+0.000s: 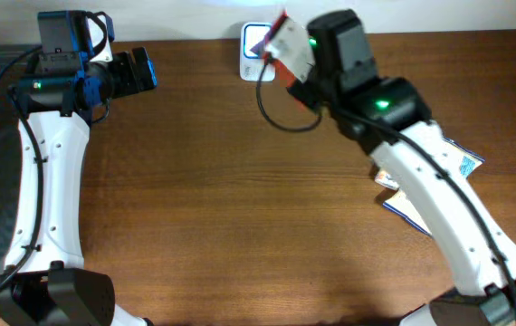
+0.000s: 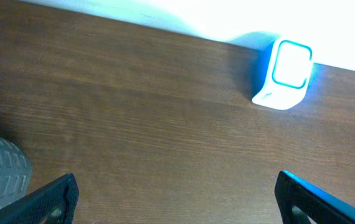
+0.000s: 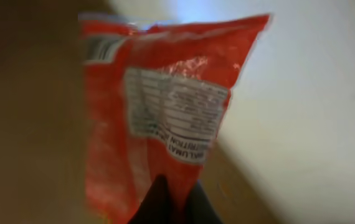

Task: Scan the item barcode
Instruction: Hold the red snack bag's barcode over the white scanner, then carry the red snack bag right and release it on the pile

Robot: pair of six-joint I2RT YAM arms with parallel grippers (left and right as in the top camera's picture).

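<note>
Between the shut right jaws, at their tips: the right gripper [image 3: 172,198] pinches one edge of a red crinkly plastic snack packet [image 3: 165,118] with a white nutrition panel. Packet is held off the table, tilted, overlapping the small white box scanner with cyan-lit window [image 1: 253,56] from above

Step judged: carrying item away from scanner. Print is blurred and no barcode can be made out, so I cannot tell which face looks at the window

Next move likely calls for setting the packet down away from the scanner

Left gripper [image 1: 138,72]: jaws spread wide, nothing between them; scanner ahead of them, well apart

Obstacles: black cable [image 1: 281,122] loops just below the right jaws, possible snag. Blue-and-white flat packets [image 1: 462,163] lie well behind those jaws, no interference expected
</note>
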